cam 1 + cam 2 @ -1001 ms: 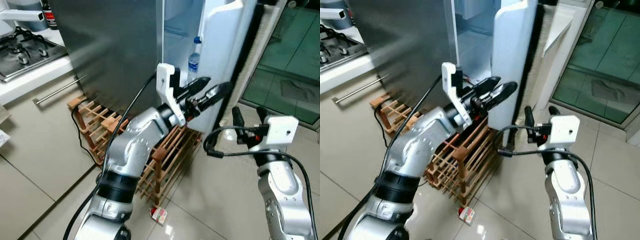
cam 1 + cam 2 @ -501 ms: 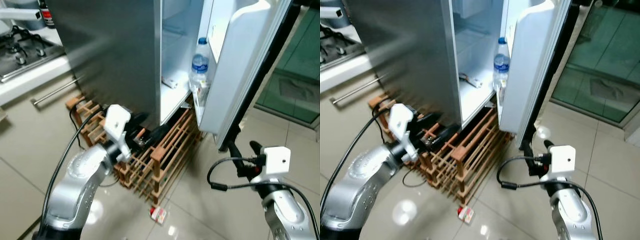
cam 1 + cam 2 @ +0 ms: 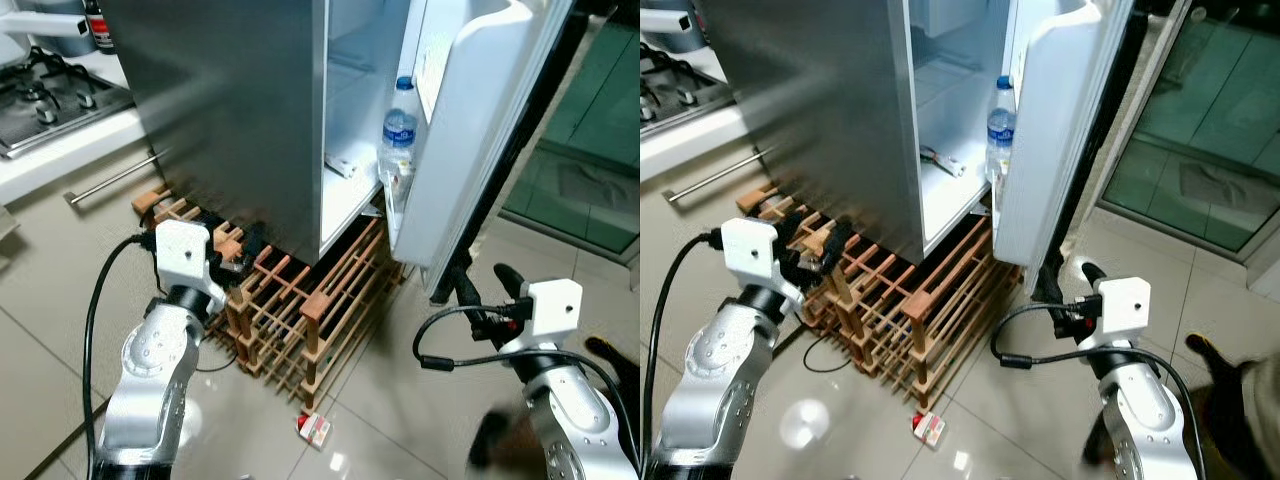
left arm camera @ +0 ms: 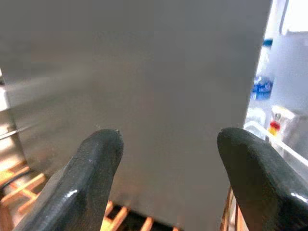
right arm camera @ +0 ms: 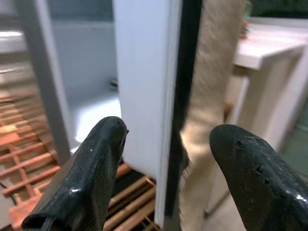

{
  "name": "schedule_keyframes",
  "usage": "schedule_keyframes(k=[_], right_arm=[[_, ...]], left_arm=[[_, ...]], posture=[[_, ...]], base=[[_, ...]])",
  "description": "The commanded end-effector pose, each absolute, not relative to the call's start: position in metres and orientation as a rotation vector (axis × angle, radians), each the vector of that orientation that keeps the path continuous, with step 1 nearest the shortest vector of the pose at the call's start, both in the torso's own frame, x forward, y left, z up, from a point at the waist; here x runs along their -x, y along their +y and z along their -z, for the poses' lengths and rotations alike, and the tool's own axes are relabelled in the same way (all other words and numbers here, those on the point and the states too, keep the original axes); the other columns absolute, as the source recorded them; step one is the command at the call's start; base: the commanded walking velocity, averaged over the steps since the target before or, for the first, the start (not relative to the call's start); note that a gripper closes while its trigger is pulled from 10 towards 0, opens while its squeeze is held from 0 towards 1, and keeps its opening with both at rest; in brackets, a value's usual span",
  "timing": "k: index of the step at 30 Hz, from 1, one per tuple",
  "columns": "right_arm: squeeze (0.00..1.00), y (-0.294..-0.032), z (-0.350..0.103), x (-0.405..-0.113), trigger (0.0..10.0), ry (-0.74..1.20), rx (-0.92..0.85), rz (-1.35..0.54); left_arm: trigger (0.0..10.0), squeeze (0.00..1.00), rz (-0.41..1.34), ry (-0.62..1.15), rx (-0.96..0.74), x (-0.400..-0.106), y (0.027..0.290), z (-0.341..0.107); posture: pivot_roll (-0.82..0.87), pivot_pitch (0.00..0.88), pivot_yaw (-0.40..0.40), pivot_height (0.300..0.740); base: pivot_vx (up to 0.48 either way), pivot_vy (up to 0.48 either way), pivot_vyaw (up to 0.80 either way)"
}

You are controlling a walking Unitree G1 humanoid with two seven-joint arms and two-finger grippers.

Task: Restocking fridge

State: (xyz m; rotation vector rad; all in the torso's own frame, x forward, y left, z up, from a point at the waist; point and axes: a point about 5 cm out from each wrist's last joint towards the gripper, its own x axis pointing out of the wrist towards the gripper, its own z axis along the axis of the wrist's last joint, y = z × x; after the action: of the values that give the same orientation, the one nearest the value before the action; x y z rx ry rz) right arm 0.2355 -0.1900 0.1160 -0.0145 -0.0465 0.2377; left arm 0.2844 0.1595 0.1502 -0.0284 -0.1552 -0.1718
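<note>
Fridge at my 12 o'clock with door swung wide, water bottle in its door shelf, my left hand released by the wooden rack, my right hand released below the door

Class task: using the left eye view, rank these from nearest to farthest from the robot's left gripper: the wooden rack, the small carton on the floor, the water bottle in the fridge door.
1. Wooden rack: directly beside the left gripper, under the fridge.
2. Small carton: on the floor tiles, below the rack's front corner.
3. Water bottle: up in the open door's shelf, farthest off.
</note>
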Motion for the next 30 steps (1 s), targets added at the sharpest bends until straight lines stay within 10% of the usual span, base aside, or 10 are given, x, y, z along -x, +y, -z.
schedule_keyframes(k=[1, 21, 30], right_arm=[[0.0, -0.182, -0.12, -0.239, 10.0, -0.056, 0.018, -0.294], [0.0, -0.152, -0.146, -0.275, 10.0, -0.111, -0.049, -0.452], [0.0, -0.201, -0.13, -0.274, 10.0, -0.062, 0.08, -0.247]], left_arm=[[10.0, 0.0, 0.166, -0.16, 0.025, -0.286, 0.157, -0.151], [10.0, 0.0, 0.161, -0.182, 0.051, -0.289, 0.144, -0.154], [10.0, 0.0, 0.162, -0.171, 0.062, -0.291, 0.142, -0.152]], posture=[[-0.13, 0.0, 0.004, 0.74], [-0.11, 0.0, -0.015, 0.74], [-0.12, 0.0, -0.016, 0.74]], base=[[0.0, 0.0, 0.0], [0.0, 0.0, 0.0], [0.0, 0.0, 0.0]])
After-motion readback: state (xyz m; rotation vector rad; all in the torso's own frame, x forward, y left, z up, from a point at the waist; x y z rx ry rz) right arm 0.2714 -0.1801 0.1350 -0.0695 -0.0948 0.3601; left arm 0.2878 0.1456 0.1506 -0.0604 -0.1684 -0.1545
